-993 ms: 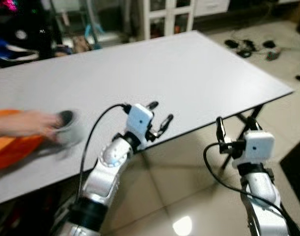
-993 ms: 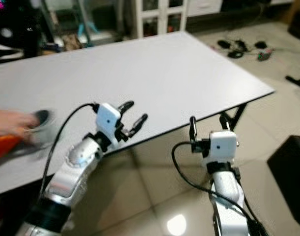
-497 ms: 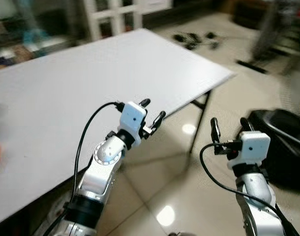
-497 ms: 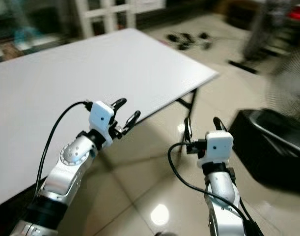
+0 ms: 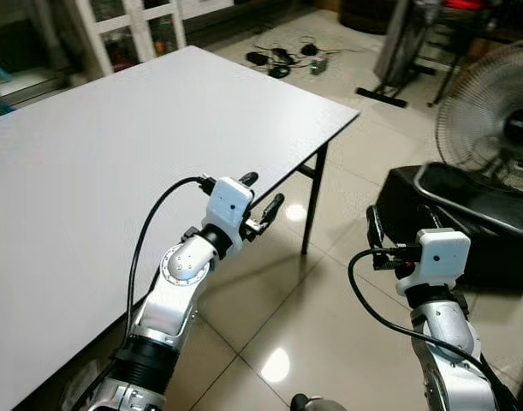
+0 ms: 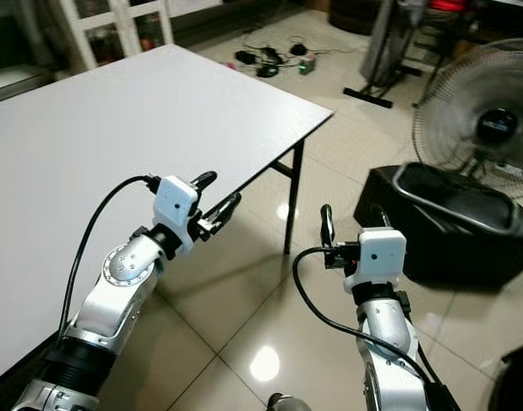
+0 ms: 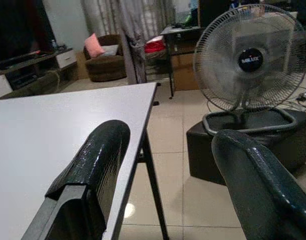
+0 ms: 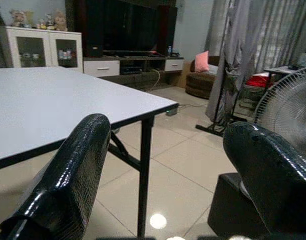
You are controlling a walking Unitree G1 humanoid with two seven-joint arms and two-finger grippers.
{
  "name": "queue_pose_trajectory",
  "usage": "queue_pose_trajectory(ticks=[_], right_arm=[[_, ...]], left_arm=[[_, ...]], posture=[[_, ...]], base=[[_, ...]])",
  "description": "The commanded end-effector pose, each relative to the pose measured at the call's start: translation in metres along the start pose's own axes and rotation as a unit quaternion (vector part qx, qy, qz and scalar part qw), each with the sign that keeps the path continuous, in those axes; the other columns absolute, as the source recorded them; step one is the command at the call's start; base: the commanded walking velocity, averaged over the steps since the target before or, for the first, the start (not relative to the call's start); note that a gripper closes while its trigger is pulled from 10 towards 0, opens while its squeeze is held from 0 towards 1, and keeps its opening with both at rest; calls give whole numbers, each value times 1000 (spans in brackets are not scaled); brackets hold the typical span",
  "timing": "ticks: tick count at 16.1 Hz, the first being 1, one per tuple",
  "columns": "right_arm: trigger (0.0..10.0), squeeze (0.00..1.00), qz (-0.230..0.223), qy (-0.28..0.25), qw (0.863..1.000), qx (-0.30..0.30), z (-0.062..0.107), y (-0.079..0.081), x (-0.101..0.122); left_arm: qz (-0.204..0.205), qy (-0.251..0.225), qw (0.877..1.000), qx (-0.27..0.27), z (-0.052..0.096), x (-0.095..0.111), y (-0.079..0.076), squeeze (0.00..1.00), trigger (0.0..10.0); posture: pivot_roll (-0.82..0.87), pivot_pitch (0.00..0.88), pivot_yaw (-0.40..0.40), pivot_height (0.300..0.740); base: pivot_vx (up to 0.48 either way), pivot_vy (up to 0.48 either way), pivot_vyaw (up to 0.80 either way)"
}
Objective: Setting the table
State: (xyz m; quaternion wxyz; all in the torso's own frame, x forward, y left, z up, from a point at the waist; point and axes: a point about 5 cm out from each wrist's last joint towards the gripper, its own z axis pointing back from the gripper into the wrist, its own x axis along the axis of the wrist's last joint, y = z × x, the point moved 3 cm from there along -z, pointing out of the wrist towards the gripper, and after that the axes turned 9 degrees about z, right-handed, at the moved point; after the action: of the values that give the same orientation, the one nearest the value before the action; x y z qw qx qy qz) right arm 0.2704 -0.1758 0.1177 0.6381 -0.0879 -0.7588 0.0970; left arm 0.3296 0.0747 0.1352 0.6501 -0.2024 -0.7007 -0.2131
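1. The white table (image 5: 115,137) fills the upper left of the head view, and its visible top carries no dishes.
2. The left gripper (image 5: 259,199) hangs at the table's near edge, fingers apart and empty.
3. The right gripper (image 5: 377,229) hovers over the tiled floor (image 5: 329,308) at lower right, fingers apart and empty.
4. Judging by this, the setting has hardly begun.
5. The table's left part is cut off; the fan (image 5: 492,120) and black stool (image 5: 466,214) stand at far right.

The fan (image 7: 250,60) hub badge's lettering reads "MILUX"
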Motion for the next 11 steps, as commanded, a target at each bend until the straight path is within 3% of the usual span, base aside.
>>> queue_pose_trajectory(ticks=[1,5,8,11], right_arm=[[10000,0,-9,-2,1000,-1,-3,-1,2],[10000,0,-16,-4,1000,2,-9,1,2],[10000,0,-18,-5,1000,-8,-16,-4,4],[10000,0,40,25,998,-31,-22,-11,-4]], left_arm=[[-9,-1,1000,3,0,1,2,0,10000],[-16,-1,1000,4,-1,1,0,0,10000],[-6,-4,1000,30,-2,3,7,0,10000],[10,25,997,71,1,-9,13,0,10000]], posture=[[-66,0,16,740],[-55,0,11,740],[-54,0,-2,740],[-39,0,-12,740]], base=[[0,0,-619],[0,0,-619],[0,0,-619],[0,0,-185]])
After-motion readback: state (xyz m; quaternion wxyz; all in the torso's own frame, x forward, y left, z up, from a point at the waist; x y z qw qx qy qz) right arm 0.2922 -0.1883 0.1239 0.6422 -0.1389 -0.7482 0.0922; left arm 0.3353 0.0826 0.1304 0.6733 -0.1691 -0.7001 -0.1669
